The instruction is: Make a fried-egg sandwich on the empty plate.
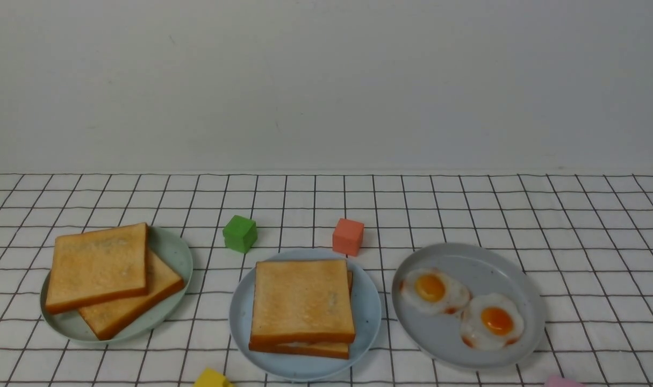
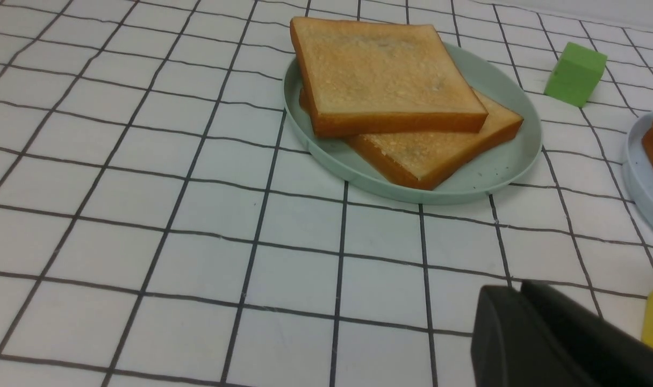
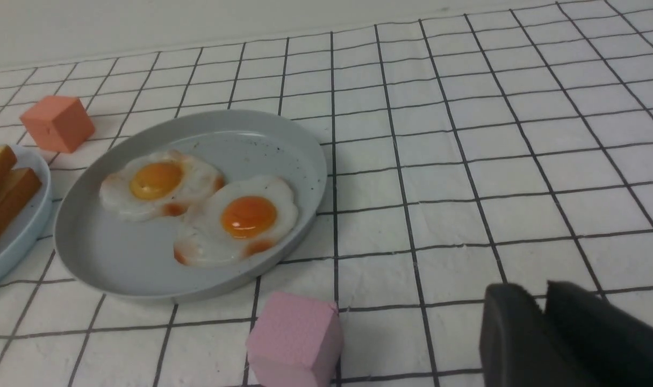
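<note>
Sandwich [image 1: 302, 303] sits on the blue plate [image 1: 240, 317], the landmark for all positions below. Two toast slices stacked, roughly aligned; thin white layer visible between them at the near edge. Top slice slightly offset from the lower one.

Green plate [image 1: 170, 247] lies to the left of the blue plate, well apart, holding two toast slices [image 1: 98, 266], the upper one skewed over the lower. Grey plate [image 1: 466, 258] lies to the right of the blue plate, near it, holding two fried eggs [image 1: 460, 306] touching each other.

Green cube [image 1: 239, 233] stands behind the blue plate, to its left; orange cube [image 1: 348, 236] just behind its far rim. Yellow cube [image 1: 210, 378] in front, to the left; pink cube [image 3: 294, 336] in front of the grey plate.

Left gripper [image 2: 552, 338] and right gripper [image 3: 562, 338]: only dark finger edges show in the wrist views, nothing held; the left is shut, how far open the right is cannot be told.
</note>
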Controlling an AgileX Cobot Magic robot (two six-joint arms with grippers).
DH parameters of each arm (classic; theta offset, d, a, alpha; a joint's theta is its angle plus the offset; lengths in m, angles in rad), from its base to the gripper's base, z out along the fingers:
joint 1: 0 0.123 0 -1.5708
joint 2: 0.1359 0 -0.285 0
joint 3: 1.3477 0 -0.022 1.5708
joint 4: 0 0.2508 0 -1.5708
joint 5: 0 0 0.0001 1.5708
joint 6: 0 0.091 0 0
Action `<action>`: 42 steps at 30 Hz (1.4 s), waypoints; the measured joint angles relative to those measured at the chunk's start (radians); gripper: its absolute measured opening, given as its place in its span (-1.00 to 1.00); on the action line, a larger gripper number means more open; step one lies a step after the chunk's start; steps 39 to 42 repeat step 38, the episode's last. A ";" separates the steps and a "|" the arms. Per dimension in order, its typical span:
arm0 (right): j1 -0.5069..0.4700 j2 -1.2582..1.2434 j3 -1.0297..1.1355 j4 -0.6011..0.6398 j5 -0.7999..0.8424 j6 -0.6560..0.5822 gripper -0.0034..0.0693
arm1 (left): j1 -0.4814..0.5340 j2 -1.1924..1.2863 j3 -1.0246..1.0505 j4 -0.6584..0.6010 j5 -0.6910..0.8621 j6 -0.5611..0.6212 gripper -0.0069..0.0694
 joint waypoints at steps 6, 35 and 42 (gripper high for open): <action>0.000 0.000 0.000 0.000 0.000 0.000 -0.57 | 0.000 0.000 0.000 0.001 0.000 0.000 -0.72; 0.000 0.000 0.000 -0.001 0.000 0.000 -0.48 | 0.000 0.000 0.000 0.001 0.000 0.000 -0.63; 0.000 0.000 0.000 -0.001 0.000 0.000 -0.47 | 0.000 0.000 0.000 0.001 0.000 0.000 -0.63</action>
